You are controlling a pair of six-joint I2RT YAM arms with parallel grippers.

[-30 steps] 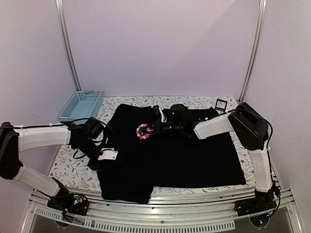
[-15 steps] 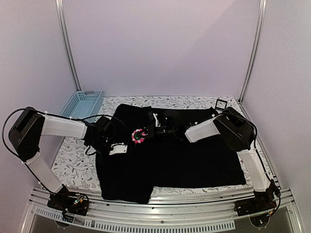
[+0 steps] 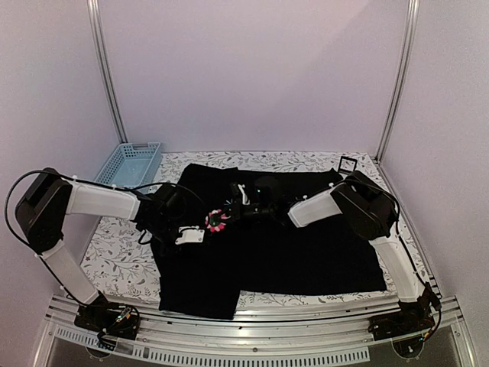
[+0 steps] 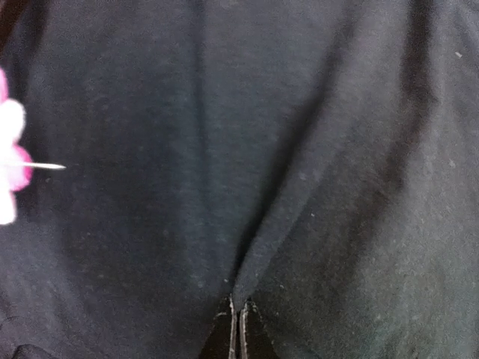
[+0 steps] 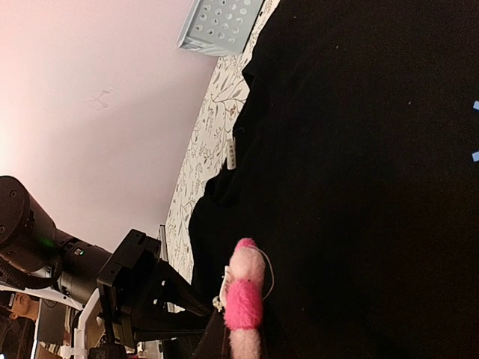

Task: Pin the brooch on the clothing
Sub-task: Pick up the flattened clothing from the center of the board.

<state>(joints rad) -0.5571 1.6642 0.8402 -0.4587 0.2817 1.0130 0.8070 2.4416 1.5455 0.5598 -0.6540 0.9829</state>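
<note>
Table (image 3: pixel 114 264) with a white cover printed in a grey leaf-and-flower pattern; metal rail along the near edge; black shirt (image 3: pixel 306 252) spread over most of the top, covering centre and right; pattern bare in a strip down the left side, a band along the far edge and a thin margin at right; shirt's near-left part reaches the near edge; light-blue slotted basket (image 3: pixel 128 164) at far left corner, near the shirt, apart from it; small black stand (image 3: pixel 348 164) at far right corner, near the shirt's far edge; right wrist view shows the patterned strip beside the shirt, basket beyond.
</note>
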